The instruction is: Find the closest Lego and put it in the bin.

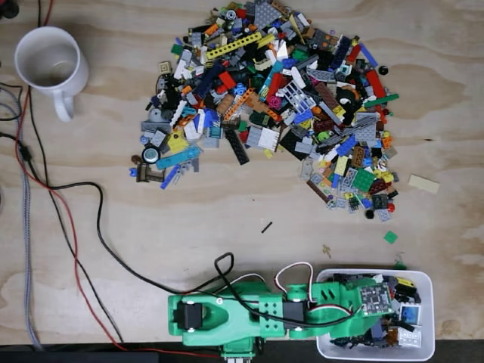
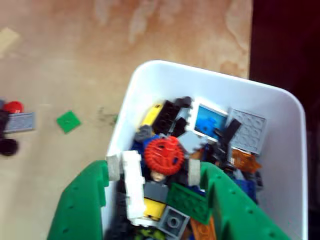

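The white bin sits at the table's bottom right corner, with several Lego pieces in it. My green gripper hangs over its inside. In the wrist view the gripper is partly open, its two green fingers a little apart above the bin. Between the fingers lie a red gear, a white brick and other loose pieces, none of them pinched. The big Lego pile covers the upper middle of the table.
A small green tile lies just outside the bin, with a tan plate farther up. A white mug stands top left. Cables run down the left side. The table's dark edge borders the bin.
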Motion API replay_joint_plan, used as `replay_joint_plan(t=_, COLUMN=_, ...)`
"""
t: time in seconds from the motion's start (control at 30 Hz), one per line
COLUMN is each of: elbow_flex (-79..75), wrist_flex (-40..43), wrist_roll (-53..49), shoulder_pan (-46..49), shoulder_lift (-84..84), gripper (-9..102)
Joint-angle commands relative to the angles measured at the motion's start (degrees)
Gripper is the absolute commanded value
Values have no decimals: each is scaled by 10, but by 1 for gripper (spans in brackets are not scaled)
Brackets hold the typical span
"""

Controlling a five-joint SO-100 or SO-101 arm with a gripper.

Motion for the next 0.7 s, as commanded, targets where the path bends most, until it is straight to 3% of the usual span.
replay_joint_plan(t=0.0, elbow_flex=-129, wrist_flex=78, wrist_roll=54, shoulder_pan=-179, shoulder_lift=-4, gripper=20)
replay_joint_plan(t=0.13, elbow_flex=-153, wrist_flex=152, wrist_roll=76, shoulder_pan=-394, shoulder_lift=16, gripper=20)
replay_joint_plan(t=0.33, elbow_flex=-145, wrist_flex=211, wrist_roll=136, shoulder_pan=-636, shoulder_lift=29, gripper=19)
replay_joint_plan(t=0.5, elbow_flex=-133, wrist_flex=216, wrist_roll=158, shoulder_pan=-758, shoulder_lift=12, gripper=19)
replay_joint_plan(t=0.67, elbow_flex=-123, wrist_flex=243, wrist_roll=171, shoulder_pan=-818, shoulder_lift=73, gripper=18)
